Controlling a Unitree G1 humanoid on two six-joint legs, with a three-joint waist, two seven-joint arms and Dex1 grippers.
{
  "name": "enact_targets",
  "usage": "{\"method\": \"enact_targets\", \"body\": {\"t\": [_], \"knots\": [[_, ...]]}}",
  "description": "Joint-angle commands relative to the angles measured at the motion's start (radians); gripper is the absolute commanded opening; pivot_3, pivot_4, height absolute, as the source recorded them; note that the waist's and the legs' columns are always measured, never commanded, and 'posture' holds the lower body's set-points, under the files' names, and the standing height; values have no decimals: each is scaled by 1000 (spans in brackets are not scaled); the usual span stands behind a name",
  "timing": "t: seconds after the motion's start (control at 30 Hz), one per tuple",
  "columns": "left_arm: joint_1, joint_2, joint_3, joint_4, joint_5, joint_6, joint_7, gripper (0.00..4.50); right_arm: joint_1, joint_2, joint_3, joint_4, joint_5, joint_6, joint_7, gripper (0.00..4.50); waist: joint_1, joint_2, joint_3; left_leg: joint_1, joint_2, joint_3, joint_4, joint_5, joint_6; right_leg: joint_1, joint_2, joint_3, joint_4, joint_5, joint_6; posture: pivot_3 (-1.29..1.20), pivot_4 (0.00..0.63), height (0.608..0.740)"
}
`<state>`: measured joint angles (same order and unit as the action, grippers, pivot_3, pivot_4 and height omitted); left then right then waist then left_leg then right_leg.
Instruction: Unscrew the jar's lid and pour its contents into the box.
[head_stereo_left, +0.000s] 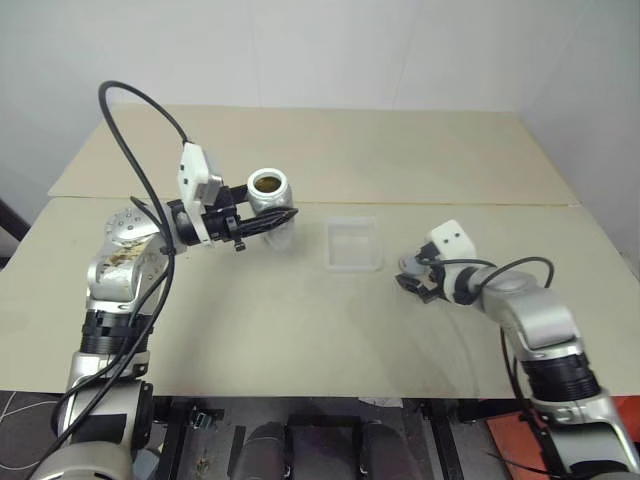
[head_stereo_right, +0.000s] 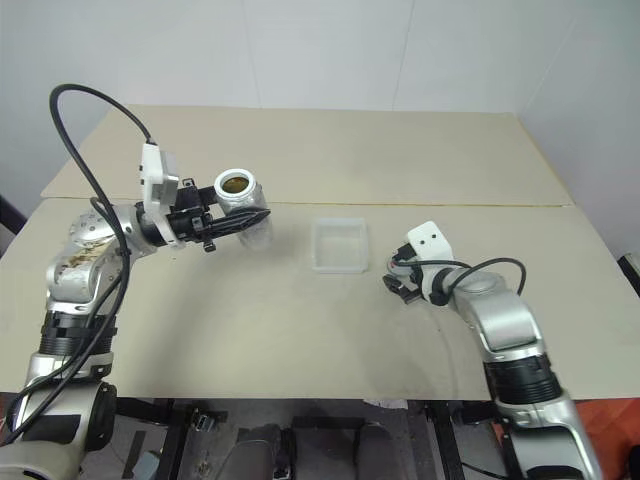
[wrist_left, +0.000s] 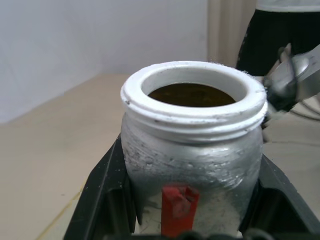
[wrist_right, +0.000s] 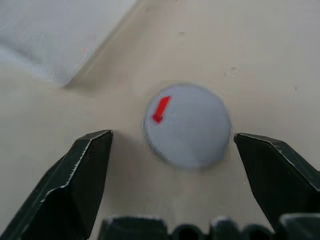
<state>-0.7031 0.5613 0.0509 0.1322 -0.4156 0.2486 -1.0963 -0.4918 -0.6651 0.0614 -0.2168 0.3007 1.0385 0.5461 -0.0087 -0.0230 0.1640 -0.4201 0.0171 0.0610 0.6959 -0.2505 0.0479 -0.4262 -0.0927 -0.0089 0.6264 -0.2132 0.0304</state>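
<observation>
My left gripper (head_stereo_left: 283, 216) is shut on the jar (head_stereo_left: 268, 190) and holds it upright above the table's left side. The jar (wrist_left: 192, 150) is silvery with a red mark and a white threaded mouth, which stands uncovered. Inside it looks dark brown (wrist_left: 192, 95); I cannot make out the contents as a separate piece. The lid (wrist_right: 187, 125), round, grey and red-marked, lies flat on the table. My right gripper (wrist_right: 172, 134) hangs open just over it, one finger on each side and neither touching. The clear box (head_stereo_left: 352, 267) sits mid-table between the two arms.
The beige table (head_stereo_left: 300, 330) has a seam (head_stereo_left: 450, 204) running across behind the box. A black cable (head_stereo_left: 140, 110) loops above my left arm. In the left wrist view a dark shape (wrist_left: 280, 30) stands beyond the table, behind my right arm (wrist_left: 295, 75).
</observation>
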Motion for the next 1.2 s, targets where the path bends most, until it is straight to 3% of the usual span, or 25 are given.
{"method": "enact_targets", "body": {"t": [0.03, 0.13, 0.2, 0.33, 0.37, 0.43, 0.5, 0.73, 1.2], "knots": [[-63, -15, -41, 51, 135, -170, 77, 2017, -68, -52, -113, -124, 152, 96, 120, 4450, 2, 0, 0, 0, 0, 0, 0, 0, 0, 0, 0, 0, 0, 0, 0, 0, 150, 740], [-120, -49, -120, 184, 355, -404, 245, 2017, -130, -82, -162, -152, 270, 149, 210, 4450, 6, 0, 0, 1, 0, 0, 0, 0, 0, 1, 0, 0, 0, 0, 0, 0, 150, 740], [-210, -73, -213, 338, 572, -578, 447, 2017, -186, -90, -174, -135, 339, 166, 268, 4450, 13, 0, 0, 2, 0, 0, 0, 0, 0, 2, 0, 0, 0, 0, 0, 0, 150, 740], [-431, -36, -503, 634, 1080, -920, 902, 2017, -272, -115, -122, -85, 378, 168, 333, 4450, 22, -1, 0, 0, -1, 0, 0, 0, 0, 1, -1, -1, -1, 1, 1, 0, 150, 740], [-476, -35, -563, 687, 1168, -951, 992, 2017, -283, -120, -105, -78, 376, 162, 343, 4450, 23, -1, 0, -1, -1, 0, 0, -1, 1, 1, -1, -1, 0, 1, 1, 0, 150, 740], [-622, -54, -811, 787, 1487, -938, 1277, 2017, -318, -133, -58, -55, 362, 149, 368, 4450, 27, -1, 0, -3, -2, 1, 0, -1, 2, 0, -1, -2, 0, 2, 3, 0, 150, 740], [-715, -104, -975, 892, 1668, -886, 1448, 2017, -349, -137, -26, -29, 351, 146, 378, 4450, 31, -1, 0, -6, -3, 2, 1, -2, 4, -1, -2, -3, -1, 2, 4, 0, 150, 740], [-828, -272, -1160, 1086, 1823, -767, 1600, 2017, -344, -132, -62, -28, 382, 180, 350, 4450, 32, -1, 1, -23, -3, 5, 7, -3, 5, -17, -4, -2, 3, 1, 7, 0, 150, 740], [-819, -276, -1133, 1111, 1765, -740, 1639, 2017, -281, -123, -120, -78, 432, 206, 285, 4450, 30, -1, 1, -23, -3, 3, 9, -3, 5, -17, -5, -3, 5, 1, 7, 0, 150, 740]]}}
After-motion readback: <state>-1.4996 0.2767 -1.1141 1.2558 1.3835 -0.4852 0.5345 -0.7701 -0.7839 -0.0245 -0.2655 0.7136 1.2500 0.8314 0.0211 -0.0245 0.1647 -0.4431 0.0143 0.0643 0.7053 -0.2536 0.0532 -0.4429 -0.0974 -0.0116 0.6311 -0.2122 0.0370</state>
